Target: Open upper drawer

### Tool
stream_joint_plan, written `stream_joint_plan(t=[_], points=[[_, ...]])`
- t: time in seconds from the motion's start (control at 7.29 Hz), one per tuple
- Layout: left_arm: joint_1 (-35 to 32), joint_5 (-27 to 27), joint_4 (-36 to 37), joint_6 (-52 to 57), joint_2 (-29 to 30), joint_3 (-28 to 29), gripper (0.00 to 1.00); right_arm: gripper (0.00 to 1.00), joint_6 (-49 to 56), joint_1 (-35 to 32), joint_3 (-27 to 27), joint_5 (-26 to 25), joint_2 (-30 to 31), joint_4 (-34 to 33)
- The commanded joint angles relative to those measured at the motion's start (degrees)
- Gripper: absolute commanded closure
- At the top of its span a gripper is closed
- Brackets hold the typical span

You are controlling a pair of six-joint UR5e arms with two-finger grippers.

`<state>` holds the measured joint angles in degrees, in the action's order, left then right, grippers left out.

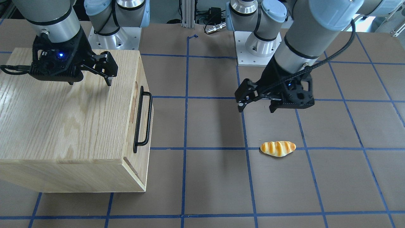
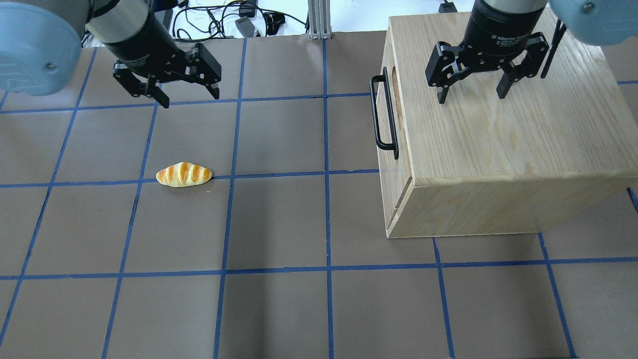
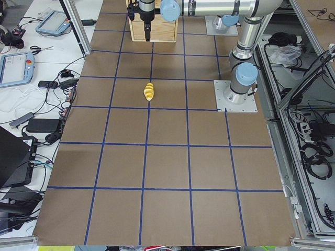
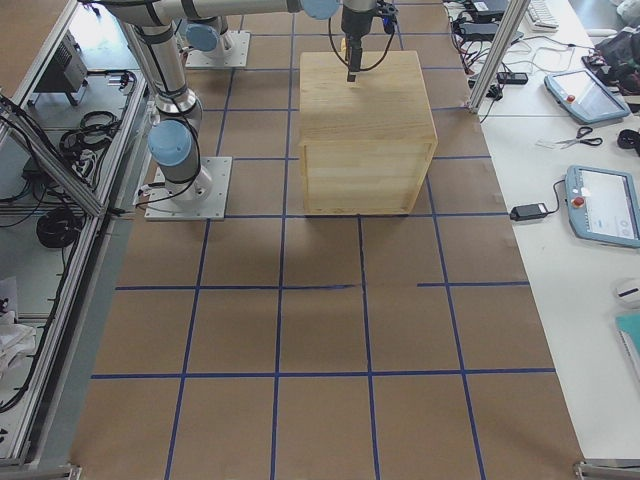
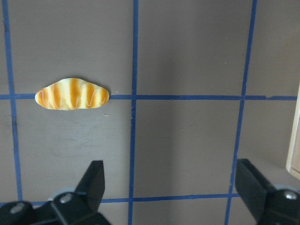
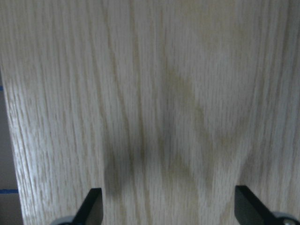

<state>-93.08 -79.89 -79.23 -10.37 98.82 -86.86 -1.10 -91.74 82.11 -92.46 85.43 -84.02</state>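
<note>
The upper drawer (image 2: 388, 107) is shut in the oak cabinet (image 2: 498, 144), its front facing the table's middle. Its black bar handle (image 2: 383, 117) also shows in the front-facing view (image 1: 149, 117). My right gripper (image 2: 471, 94) hangs open just above the cabinet's top, behind the handle side, touching nothing; the right wrist view shows only wood grain (image 6: 164, 93) between its fingertips (image 6: 91, 208). My left gripper (image 2: 190, 98) is open and empty above the table, far from the cabinet.
A toy bread roll (image 2: 184, 174) lies on the brown table on my left side, in front of the left gripper; it also shows in the left wrist view (image 5: 72, 93). Blue tape lines grid the table (image 2: 279, 224).
</note>
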Motion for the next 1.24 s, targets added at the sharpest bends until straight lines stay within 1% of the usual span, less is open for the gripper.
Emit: stream_joint_plan(t=[0.0,0.14,0.41,0.55,1.1], points=[[-8.48,8.04,9.41,-14.78,5.40,0.11,0.00,0.00,0.05,-0.02,-0.01,0.00,0.00,0.00],[-9.65,13.39,12.67,-17.37,6.98,-0.06,0.00,0.00,0.05,0.06,-0.02,0.00,0.00,0.00],[-10.45,17.64,13.93,-18.98,7.52,-0.15,0.00,0.00,0.05,0.06,-0.01,0.00,0.00,0.00],[-10.63,18.88,15.06,-19.59,8.05,-0.41,0.00,0.00,0.05,0.07,-0.02,0.00,0.00,0.00],[-13.88,19.07,16.92,-20.29,10.25,-0.50,0.00,0.00,-0.04,-0.02,-0.02,0.00,0.00,0.00]])
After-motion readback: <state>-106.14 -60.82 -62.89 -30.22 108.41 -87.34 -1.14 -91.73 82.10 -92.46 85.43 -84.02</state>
